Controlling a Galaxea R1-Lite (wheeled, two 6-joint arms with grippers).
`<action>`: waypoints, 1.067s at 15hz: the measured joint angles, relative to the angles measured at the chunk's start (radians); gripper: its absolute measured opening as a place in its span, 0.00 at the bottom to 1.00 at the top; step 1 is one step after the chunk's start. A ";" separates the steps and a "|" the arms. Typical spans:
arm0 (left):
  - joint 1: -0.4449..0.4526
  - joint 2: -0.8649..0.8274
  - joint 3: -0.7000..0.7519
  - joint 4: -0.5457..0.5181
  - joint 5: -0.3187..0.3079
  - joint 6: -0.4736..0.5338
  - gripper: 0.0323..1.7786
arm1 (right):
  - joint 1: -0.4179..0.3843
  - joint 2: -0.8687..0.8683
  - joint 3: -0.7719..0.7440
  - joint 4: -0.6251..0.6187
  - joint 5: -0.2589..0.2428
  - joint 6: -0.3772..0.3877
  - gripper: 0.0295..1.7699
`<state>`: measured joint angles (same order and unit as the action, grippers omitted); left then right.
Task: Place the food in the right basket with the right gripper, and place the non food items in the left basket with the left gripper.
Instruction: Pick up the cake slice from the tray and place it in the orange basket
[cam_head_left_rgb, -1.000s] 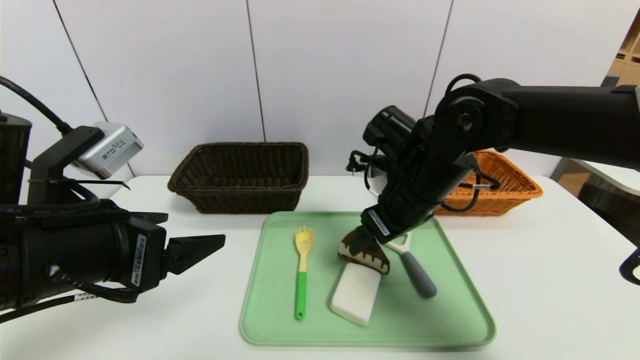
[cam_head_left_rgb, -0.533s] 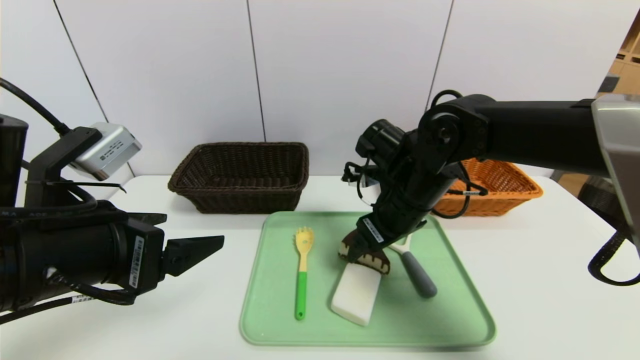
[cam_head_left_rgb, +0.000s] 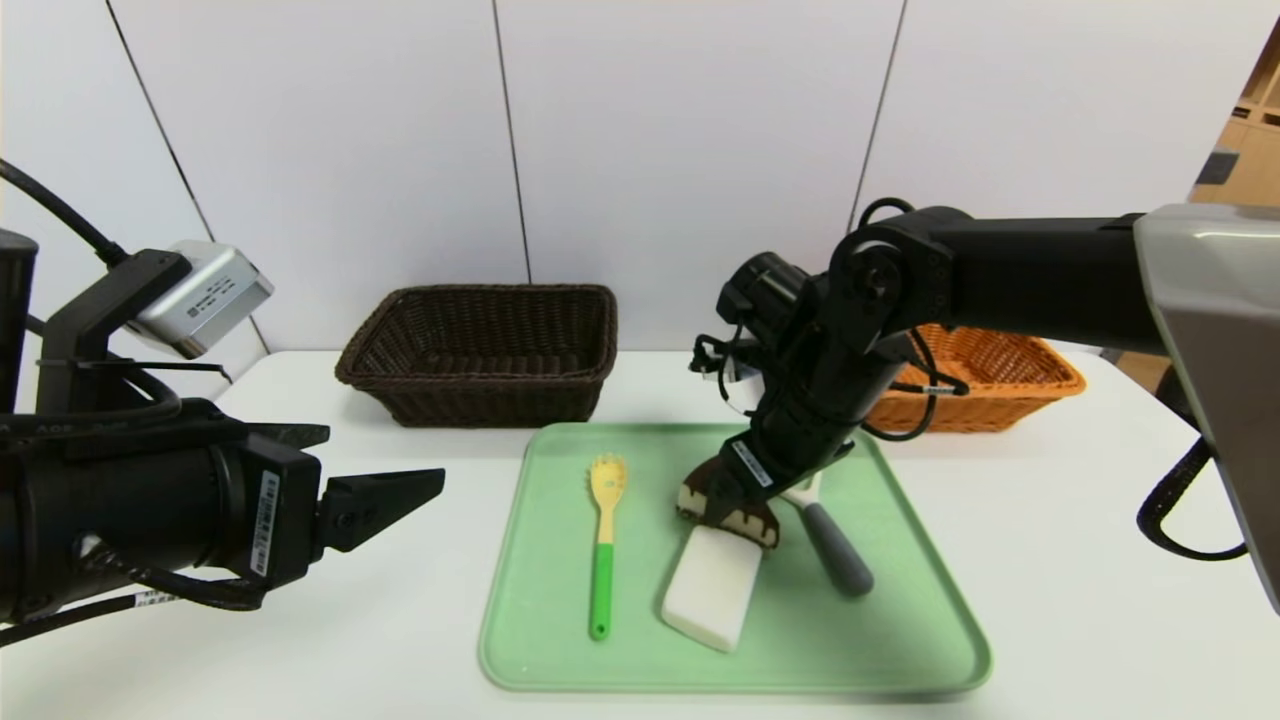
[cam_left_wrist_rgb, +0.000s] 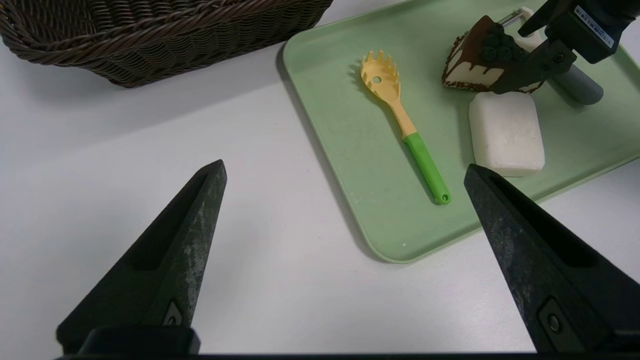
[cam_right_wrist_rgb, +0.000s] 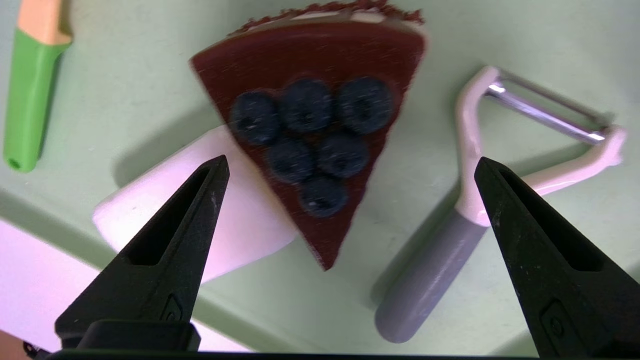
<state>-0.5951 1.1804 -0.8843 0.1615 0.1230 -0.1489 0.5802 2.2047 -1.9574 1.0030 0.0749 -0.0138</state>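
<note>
Lining up the right gripper (cam_right_wrist_rgb: 352, 162) over the chocolate-topped wedge of cake with dark blueberries (cam_right_wrist_rgb: 310, 115), I judged the first food pick to be in hand. Its jaws stood wide apart with nothing between them gripped. The cake lay on the pale green rectangular tray (cam_head_left_rgb: 560, 660), touching or just beside the white rounded block (cam_head_left_rgb: 712, 588) on its near side. The grey-handled peeler with a white head (cam_head_left_rgb: 837, 548) lay close by to the right, and the wooden pasta fork with a green handle (cam_head_left_rgb: 602, 590) farther left.

The next move called for centring on the cake, lowering, and closing without pinching the block or the peeler, then carrying it to the orange wicker basket (cam_head_left_rgb: 1000, 390) at far right. My left gripper (cam_left_wrist_rgb: 345, 165) waited, spread and unloaded, left of the tray, with the dark brown wicker basket (cam_head_left_rgb: 480, 390) at far left.
</note>
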 joint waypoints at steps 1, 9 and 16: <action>0.000 -0.001 0.001 0.000 0.000 0.000 0.95 | -0.001 0.001 0.000 -0.007 0.000 -0.002 0.96; -0.004 -0.006 -0.001 0.000 0.000 0.000 0.95 | -0.016 0.006 0.000 -0.024 0.000 -0.040 0.96; -0.005 -0.010 0.001 0.000 0.000 0.000 0.95 | -0.013 0.026 0.000 -0.066 -0.031 -0.040 0.96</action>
<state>-0.5998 1.1709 -0.8832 0.1619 0.1226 -0.1491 0.5677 2.2309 -1.9579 0.9374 0.0443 -0.0543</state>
